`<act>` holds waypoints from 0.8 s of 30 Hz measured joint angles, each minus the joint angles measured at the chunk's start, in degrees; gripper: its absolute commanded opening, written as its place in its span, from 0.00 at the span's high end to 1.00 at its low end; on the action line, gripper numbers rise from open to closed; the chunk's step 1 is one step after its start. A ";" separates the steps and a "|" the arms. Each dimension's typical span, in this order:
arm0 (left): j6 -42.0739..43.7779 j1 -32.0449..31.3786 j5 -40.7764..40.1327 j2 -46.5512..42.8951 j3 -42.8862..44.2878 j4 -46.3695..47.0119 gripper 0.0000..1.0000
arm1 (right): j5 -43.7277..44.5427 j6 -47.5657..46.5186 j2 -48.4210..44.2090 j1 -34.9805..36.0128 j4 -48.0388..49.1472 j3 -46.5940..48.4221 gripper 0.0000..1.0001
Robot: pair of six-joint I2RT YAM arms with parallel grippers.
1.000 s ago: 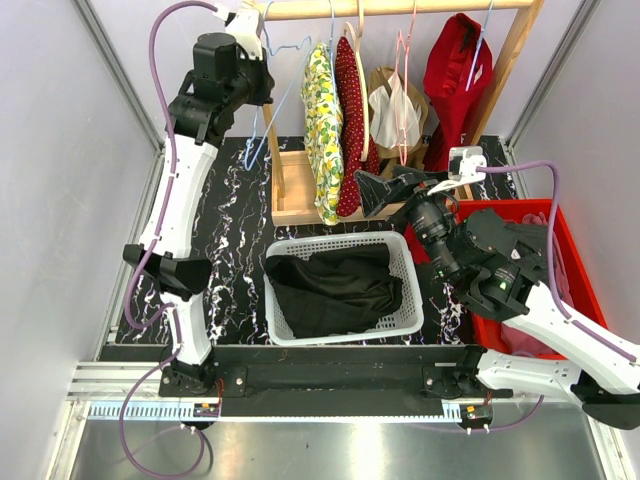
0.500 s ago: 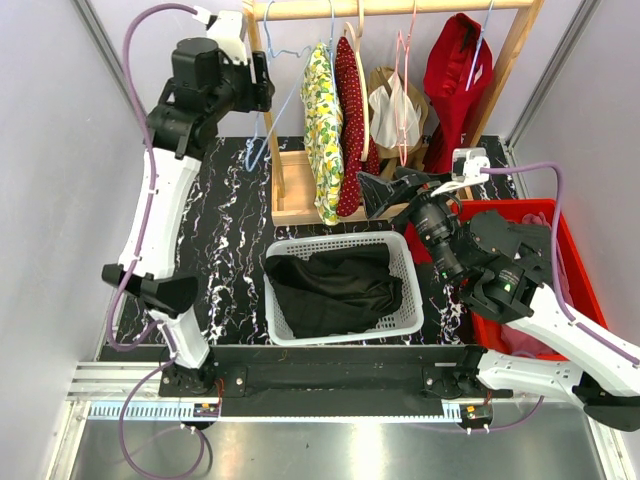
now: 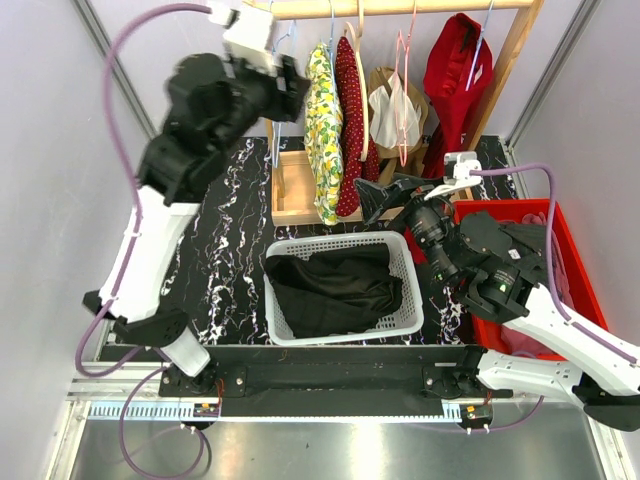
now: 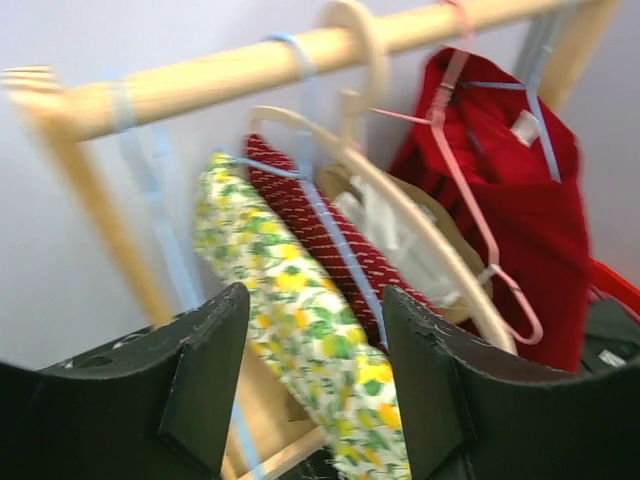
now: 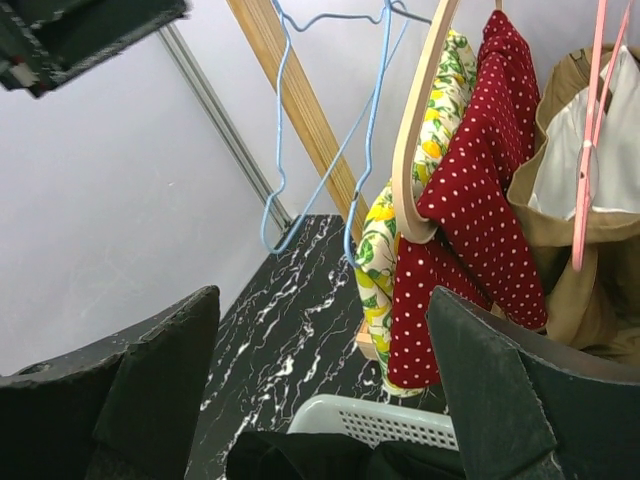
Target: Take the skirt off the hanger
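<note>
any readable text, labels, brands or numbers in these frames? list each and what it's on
No text can be read in any view.
White sewn tag on the red hanging garment: blurred, unreadable.
Small sticker on the silver metal rail below the arm bases: too small to read.

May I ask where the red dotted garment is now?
Top view: the red dotted garment hangs on the wooden rail, between the yellow floral garment and the tan garment.
</note>
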 measured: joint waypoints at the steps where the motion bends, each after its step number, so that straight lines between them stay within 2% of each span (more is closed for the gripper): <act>1: 0.59 -1.84 -0.70 0.87 0.07 0.35 0.41 | 0.09 0.15 0.00 0.00 -0.13 -0.17 0.08; 5: 1.90 -6.69 -2.71 6.75 0.72 1.90 0.44 | 0.42 0.39 -0.11 0.00 -0.52 -0.66 0.08; 12: 0.94 -7.61 -6.10 16.15 0.96 1.95 0.47 | 1.73 0.74 -2.51 0.00 -2.43 -1.70 0.08; 24: 0.92 -8.55 -11.41 16.94 2.45 3.85 0.51 | 2.82 0.83 -3.91 0.00 -3.87 -2.38 0.08</act>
